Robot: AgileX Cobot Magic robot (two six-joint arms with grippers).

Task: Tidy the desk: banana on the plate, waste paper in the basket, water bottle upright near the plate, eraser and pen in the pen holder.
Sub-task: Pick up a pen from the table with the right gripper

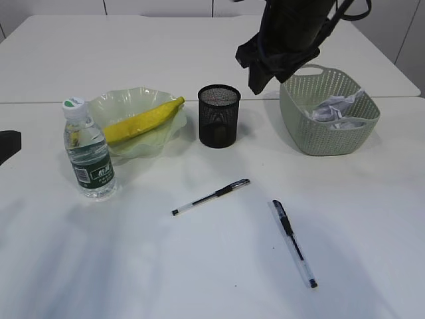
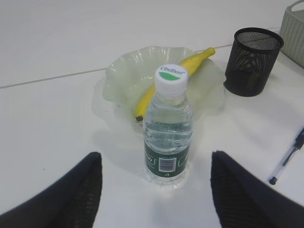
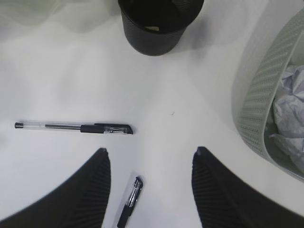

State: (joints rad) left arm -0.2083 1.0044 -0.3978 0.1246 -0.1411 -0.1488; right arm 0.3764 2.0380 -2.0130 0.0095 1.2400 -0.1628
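Observation:
A yellow banana (image 1: 143,119) lies on the pale green plate (image 1: 126,100). The water bottle (image 1: 88,156) stands upright just left of the plate's front. Crumpled waste paper (image 1: 335,109) is in the green basket (image 1: 312,133). Two pens (image 1: 211,197) (image 1: 293,242) lie on the table in front of the black mesh pen holder (image 1: 218,116). I see a small pale piece, likely the eraser, in the holder. My left gripper (image 2: 156,156) is open and empty, short of the bottle (image 2: 167,137). My right gripper (image 3: 151,151) is open and empty, high between holder (image 3: 156,23) and basket (image 3: 259,99), above one pen (image 3: 129,202).
The white table has a seam line running behind the plate. The right arm (image 1: 279,40) hangs over the back of the table above the basket. Only a dark corner of the left arm (image 1: 8,145) shows at the exterior view's left edge.

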